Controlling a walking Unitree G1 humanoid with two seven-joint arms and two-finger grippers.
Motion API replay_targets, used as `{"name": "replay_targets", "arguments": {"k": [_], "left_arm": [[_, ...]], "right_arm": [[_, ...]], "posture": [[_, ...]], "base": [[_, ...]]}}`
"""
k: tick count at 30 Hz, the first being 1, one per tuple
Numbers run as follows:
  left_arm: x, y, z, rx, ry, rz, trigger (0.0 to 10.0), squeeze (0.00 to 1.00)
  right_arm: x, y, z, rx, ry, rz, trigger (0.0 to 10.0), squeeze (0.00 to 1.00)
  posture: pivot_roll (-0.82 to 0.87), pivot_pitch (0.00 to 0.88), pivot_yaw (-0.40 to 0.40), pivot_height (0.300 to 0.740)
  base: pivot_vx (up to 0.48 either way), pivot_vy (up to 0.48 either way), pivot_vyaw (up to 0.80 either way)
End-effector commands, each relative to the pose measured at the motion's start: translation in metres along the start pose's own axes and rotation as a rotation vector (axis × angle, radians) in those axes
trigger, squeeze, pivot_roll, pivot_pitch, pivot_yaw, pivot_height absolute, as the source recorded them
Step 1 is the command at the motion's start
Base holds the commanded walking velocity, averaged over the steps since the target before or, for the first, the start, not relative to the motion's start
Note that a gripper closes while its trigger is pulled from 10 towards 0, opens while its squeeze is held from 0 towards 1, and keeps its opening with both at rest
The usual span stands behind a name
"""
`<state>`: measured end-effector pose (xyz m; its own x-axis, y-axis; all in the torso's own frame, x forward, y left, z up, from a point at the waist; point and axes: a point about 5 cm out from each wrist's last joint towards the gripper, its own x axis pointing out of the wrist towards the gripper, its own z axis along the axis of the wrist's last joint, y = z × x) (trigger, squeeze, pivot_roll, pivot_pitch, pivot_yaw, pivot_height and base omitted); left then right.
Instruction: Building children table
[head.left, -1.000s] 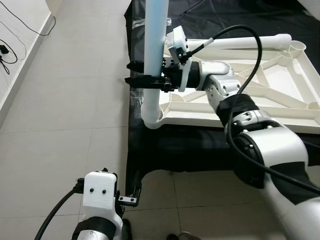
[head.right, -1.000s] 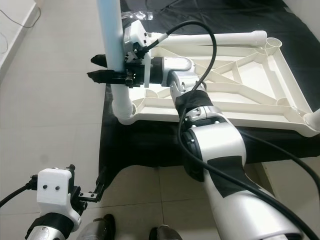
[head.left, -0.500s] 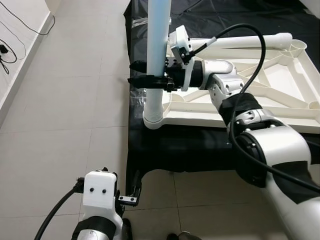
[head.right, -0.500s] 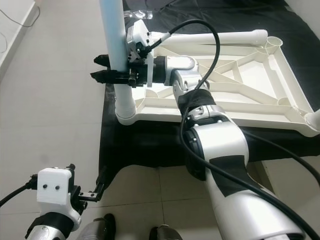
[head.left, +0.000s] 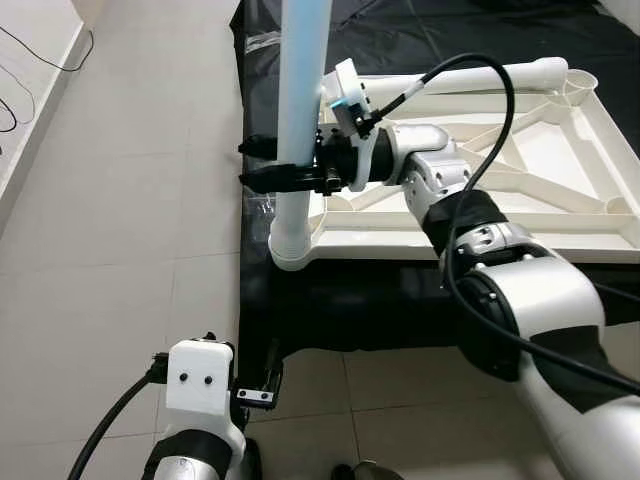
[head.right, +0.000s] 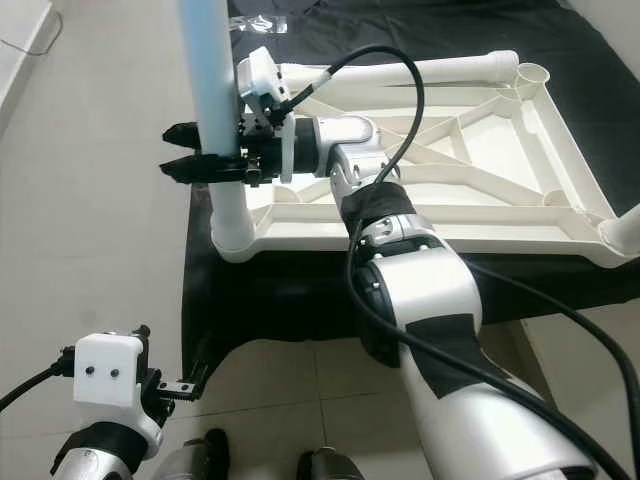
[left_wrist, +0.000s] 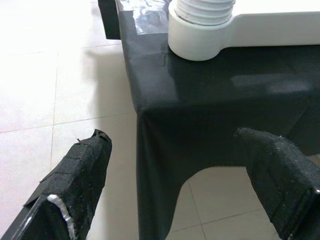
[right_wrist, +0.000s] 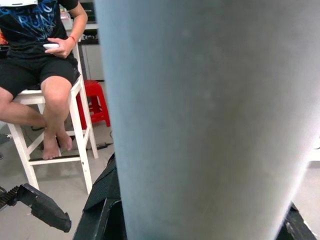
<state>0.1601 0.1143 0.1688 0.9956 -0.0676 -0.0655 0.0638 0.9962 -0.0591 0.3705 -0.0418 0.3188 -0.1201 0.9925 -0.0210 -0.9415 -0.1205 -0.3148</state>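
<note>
Your right tool (head.left: 262, 165) is clamped around the pale blue table leg (head.left: 303, 70), black fingers passing either side of the tube, partway up its length. The leg stands upright; its ribbed white lower end sits in the corner socket (head.left: 290, 243) of the upturned white tabletop (head.left: 560, 150), directly below the tool.

Risk, as judged: the grip is high above the socket. Any sideways pull could lever the leg, cocking it so it binds or pops out rather than seating. It could also drag the tabletop along the black-covered desk (head.left: 350, 295), whose near corner lies just below the socket.

Pose: right arm reaches forward and across, forearm roughly level, wrist turned so the fingers point towards the robot's left, cable looping over it.

Left tool (left_wrist: 175, 185) is at about desk-top height, close to the desk's near edge, fingers spread apart and empty. A seated person (right_wrist: 37, 60) is beyond the leg.
</note>
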Motion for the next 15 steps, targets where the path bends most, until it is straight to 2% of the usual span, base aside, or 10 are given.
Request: {"name": "replay_targets", "arguments": {"k": [1, 4, 8, 12, 15], "left_arm": [[-0.003, 0.002, -0.004, 0.012, 0.025, 0.013, 10.0, 0.0], [-0.001, 0.002, -0.004, 0.012, 0.024, 0.013, 10.0, 0.0], [0.002, 0.002, -0.004, 0.011, 0.018, 0.011, 10.0, 0.0], [0.003, 0.003, -0.004, 0.012, 0.016, 0.012, 10.0, 0.0], [0.004, 0.003, -0.004, 0.014, 0.012, 0.012, 10.0, 0.0]], "right_arm": [[0.003, 0.012, -0.039, 0.12, 0.11, 0.022, 10.0, 0.0], [0.002, 0.011, -0.042, 0.112, 0.117, -0.006, 10.0, 0.0], [0.007, 0.007, -0.047, 0.118, 0.126, -0.128, 10.0, 0.0], [0.011, 0.006, -0.05, 0.145, 0.117, -0.171, 10.0, 0.0], [0.016, 0.005, -0.056, 0.167, 0.127, -0.252, 10.0, 0.0]], "posture": [[0.13, 0.313, -0.074, 0.74], [0.12, 0.311, -0.073, 0.74], [0.12, 0.307, -0.074, 0.74], [0.11, 0.304, -0.074, 0.74], [0.11, 0.297, -0.073, 0.74]], "base": [[0.0, 0.0, 0.0], [0.0, 0.0, 0.0], [0.0, 0.0, 0.0], [0.0, 0.0, 0.0], [0.0, 0.0, 0.0]]}}
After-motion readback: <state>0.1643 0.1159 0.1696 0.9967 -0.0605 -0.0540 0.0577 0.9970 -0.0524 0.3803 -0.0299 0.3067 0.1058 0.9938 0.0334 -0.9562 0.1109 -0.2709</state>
